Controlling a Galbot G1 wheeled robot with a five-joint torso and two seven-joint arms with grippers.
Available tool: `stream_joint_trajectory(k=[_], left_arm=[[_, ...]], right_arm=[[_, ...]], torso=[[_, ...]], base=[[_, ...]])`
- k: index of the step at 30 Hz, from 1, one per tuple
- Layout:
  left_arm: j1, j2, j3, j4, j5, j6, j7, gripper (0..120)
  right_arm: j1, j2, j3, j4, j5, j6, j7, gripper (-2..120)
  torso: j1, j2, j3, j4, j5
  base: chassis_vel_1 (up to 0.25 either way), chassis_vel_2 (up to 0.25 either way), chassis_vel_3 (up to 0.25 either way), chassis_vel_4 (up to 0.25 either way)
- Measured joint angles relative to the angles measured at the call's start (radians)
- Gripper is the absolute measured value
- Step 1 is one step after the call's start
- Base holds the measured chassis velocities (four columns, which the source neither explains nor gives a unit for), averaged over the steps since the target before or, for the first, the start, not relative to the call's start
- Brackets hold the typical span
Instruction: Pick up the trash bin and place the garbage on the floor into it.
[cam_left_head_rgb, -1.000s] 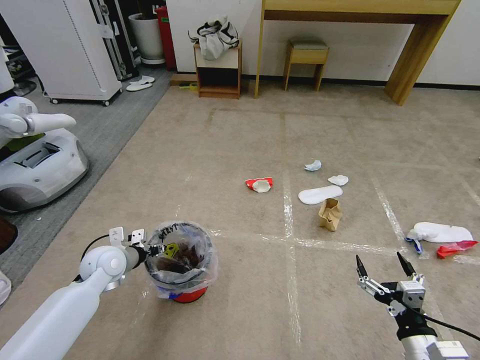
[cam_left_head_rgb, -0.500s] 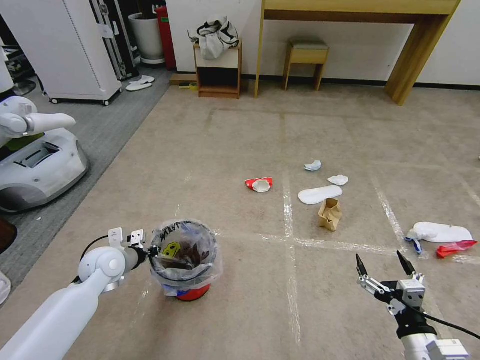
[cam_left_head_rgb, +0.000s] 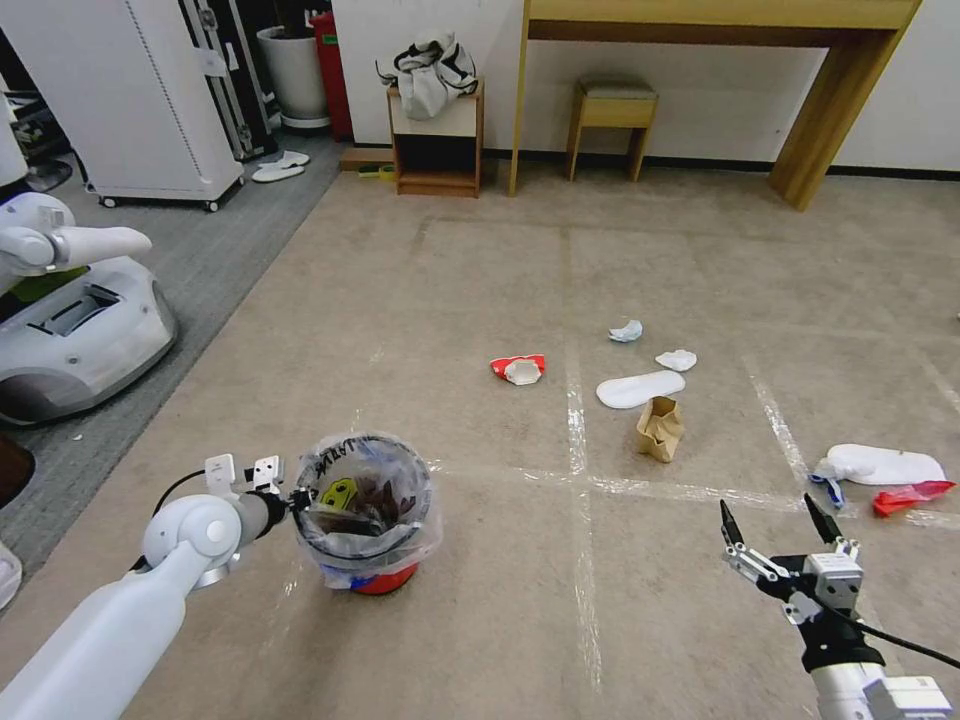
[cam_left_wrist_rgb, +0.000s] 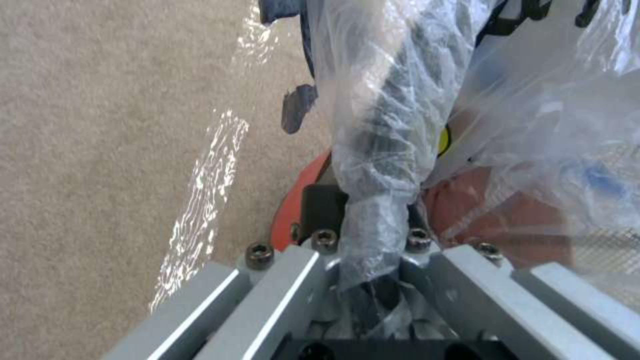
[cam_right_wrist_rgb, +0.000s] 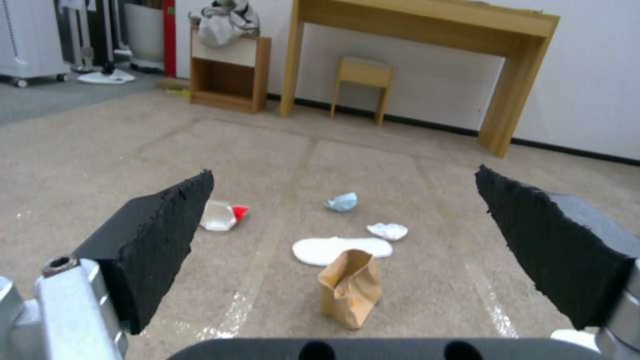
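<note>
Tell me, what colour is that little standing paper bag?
Brown; the paper bag shows best in the right wrist view.

The left tool (cam_left_head_rgb: 297, 497) has closed on the rim of the trash bin (cam_left_head_rgb: 368, 505).

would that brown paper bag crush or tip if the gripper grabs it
The brown paper bag already looks creased and stands loosely upright, so it will likely crumple and feel light. A sideways nudge from the open right gripper could probably tip it over.
</note>
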Motion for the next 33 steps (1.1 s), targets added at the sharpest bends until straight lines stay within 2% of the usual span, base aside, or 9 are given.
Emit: stream_joint_trajectory(k=[4, 7, 11, 22, 25, 27, 29, 31, 33], left_arm=[[0.022, 0.01, -0.02, -0.027, 0.007, -0.004, 0.01, 1], [0.065, 0.03, -0.054, -0.091, 0.009, -0.005, 0.021, 1], [0.101, 0.044, -0.079, -0.136, 0.012, -0.005, 0.029, 1], [0.281, 0.058, -0.184, -0.339, 0.033, -0.005, 0.035, 1], [0.298, 0.058, -0.192, -0.366, 0.033, -0.005, 0.03, 1], [0.324, 0.053, -0.204, -0.412, 0.034, -0.005, 0.021, 1], [0.328, 0.05, -0.206, -0.424, 0.036, -0.005, 0.02, 1], [0.335, 0.035, -0.205, -0.477, 0.052, -0.005, 0.015, 1], [0.332, 0.029, -0.201, -0.492, 0.059, -0.006, 0.013, 1]], right_arm=[[0.0, -0.002, 0.005, 0.008, 0.005, -0.001, 0.0, 100], [0.0, -0.005, 0.012, 0.015, 0.008, -0.003, 0.0, 100], [-0.001, -0.006, 0.014, 0.02, 0.008, -0.003, 0.0, 100], [0.0, -0.008, 0.013, 0.049, 0.007, -0.009, -0.001, 100], [0.0, -0.008, 0.014, 0.054, 0.007, -0.009, -0.002, 100], [0.0, -0.008, 0.014, 0.06, 0.007, -0.01, -0.003, 100], [0.0, -0.008, 0.014, 0.062, 0.007, -0.01, -0.003, 100], [0.0, -0.007, 0.016, 0.07, 0.007, -0.011, -0.003, 100], [0.0, -0.007, 0.017, 0.073, 0.007, -0.011, -0.003, 100]], torso=[[0.0, 0.0, 0.0, -0.0001, 0.0], [0.0, 0.0, 0.0, 0.0, 0.0], [0.0, 0.0, 0.0, 0.0, 0.0001], [0.0, 0.0, 0.0, 0.0001, 0.0001], [0.0, 0.0, 0.0, 0.0, 0.0], [0.0, 0.0, 0.0, 0.0, 0.0001], [0.0, 0.0, 0.0, 0.0, 0.0001], [0.0, 0.0, 0.0, -0.0001, 0.0001], [0.0, 0.0, 0.0, 0.0, 0.0001]], base=[[0.0, 0.0, 0.0, 0.0], [0.0, 0.0, 0.0, 0.0], [0.0, 0.0, 0.0, 0.0], [0.0, 0.0, 0.0, 0.0], [0.0, 0.0, 0.0, 0.0], [0.0, 0.0, 0.0, 0.0], [0.0, 0.0, 0.0, 0.0], [0.0, 0.0, 0.0, 0.0], [0.0, 0.0, 0.0, 0.0]])
